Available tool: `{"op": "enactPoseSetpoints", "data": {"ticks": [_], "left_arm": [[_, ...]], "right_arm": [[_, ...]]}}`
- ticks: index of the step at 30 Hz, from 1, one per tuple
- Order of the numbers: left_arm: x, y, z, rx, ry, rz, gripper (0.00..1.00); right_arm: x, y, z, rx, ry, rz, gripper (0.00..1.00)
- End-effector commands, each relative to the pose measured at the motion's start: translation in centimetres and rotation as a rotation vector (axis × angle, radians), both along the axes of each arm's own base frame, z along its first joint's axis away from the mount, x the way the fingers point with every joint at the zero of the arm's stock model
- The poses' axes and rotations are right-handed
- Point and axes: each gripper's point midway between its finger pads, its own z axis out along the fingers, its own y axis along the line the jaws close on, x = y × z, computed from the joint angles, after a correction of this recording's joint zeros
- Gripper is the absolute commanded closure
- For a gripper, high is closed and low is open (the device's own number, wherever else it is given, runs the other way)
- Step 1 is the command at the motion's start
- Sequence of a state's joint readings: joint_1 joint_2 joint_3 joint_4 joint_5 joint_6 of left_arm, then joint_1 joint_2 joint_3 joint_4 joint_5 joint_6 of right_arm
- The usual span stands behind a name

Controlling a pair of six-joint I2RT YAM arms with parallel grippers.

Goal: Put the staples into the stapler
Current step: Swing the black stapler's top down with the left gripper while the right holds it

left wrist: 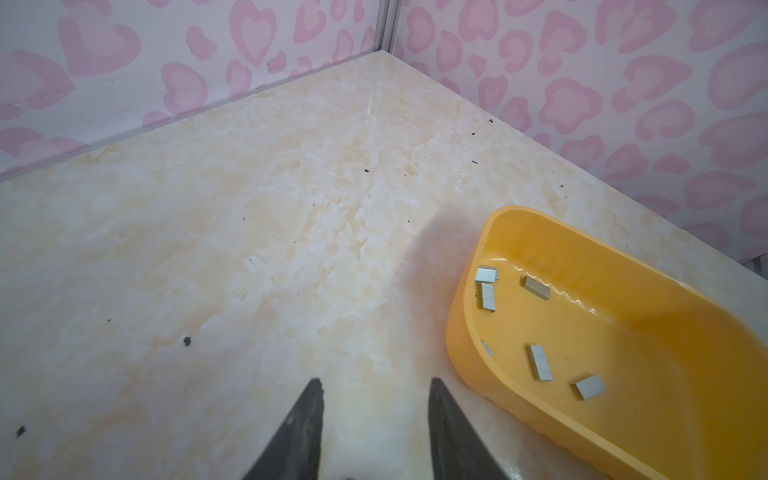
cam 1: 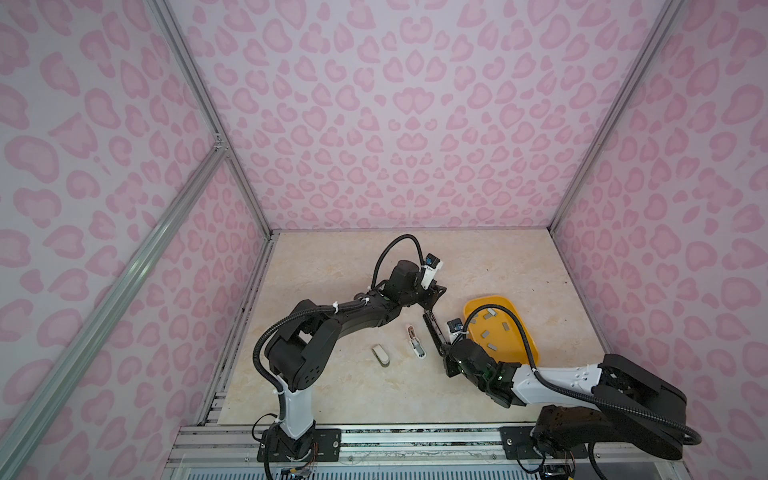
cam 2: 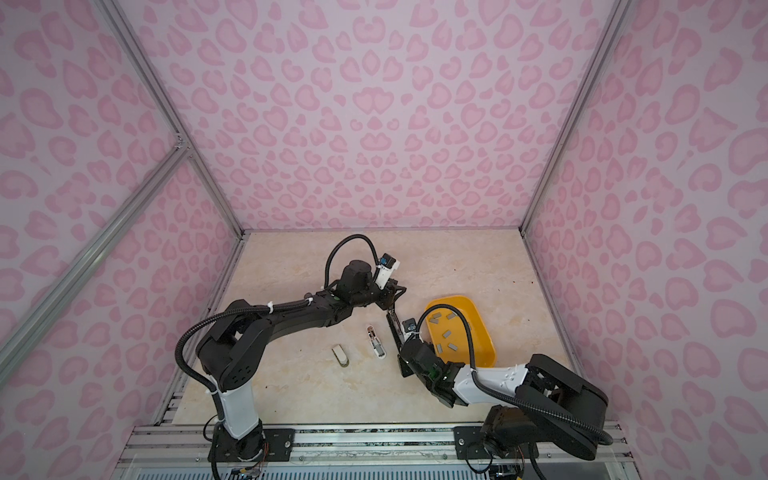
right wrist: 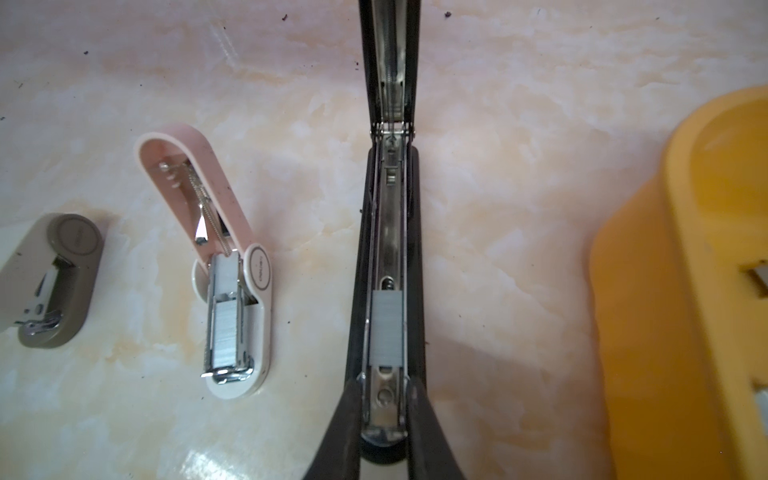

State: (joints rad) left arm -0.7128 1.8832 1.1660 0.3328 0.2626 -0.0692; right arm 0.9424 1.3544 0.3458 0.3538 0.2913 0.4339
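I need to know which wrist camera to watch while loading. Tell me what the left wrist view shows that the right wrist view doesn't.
Left wrist only: the open, empty left gripper, the enclosure corner, and loose staples plainly inside the yellow tray. Right wrist only: the black stapler, opened with a strip in its channel, its front end pinched by the right gripper; the pink stapler and grey stapler. Both: that tray and the marble tabletop.

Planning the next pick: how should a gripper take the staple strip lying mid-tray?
Pinch the staple strip across its two long edges, coming straight down from above. It lies flat on the floor of the yellow tray, clear of the walls and of the other strips, so a finger likely fits on each side.
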Motion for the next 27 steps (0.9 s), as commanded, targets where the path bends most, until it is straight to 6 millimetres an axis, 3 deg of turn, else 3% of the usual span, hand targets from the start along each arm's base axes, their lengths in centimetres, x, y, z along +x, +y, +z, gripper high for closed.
{"op": "enactPoseSetpoints", "data": {"ticks": [1,7,14,21,27], "left_arm": [[-0.3,-0.6,1.9,-0.035,-0.065,-0.035,0.57],[-2.2,-0.9,1.7,-0.039,-0.087,-0.105,0.58],[-5.7,-1.1,0.4,0.005,-0.150,-0.191,0.44],[-6.5,-0.8,-1.2,0.025,-0.141,-0.196,0.42],[-7.5,-0.7,-1.2,0.005,-0.153,-0.223,0.29]], "right_arm": [[0.1,-0.3,-0.4,-0.024,-0.005,-0.010,0.85],[0.2,-0.5,-0.2,-0.015,-0.020,-0.024,0.91],[0.1,-0.9,-0.3,0.009,-0.034,-0.041,0.92],[0.0,-1.3,-0.5,0.022,-0.036,-0.057,0.92],[-0.2,-1.7,-0.5,0.031,-0.040,-0.065,0.90]]}}
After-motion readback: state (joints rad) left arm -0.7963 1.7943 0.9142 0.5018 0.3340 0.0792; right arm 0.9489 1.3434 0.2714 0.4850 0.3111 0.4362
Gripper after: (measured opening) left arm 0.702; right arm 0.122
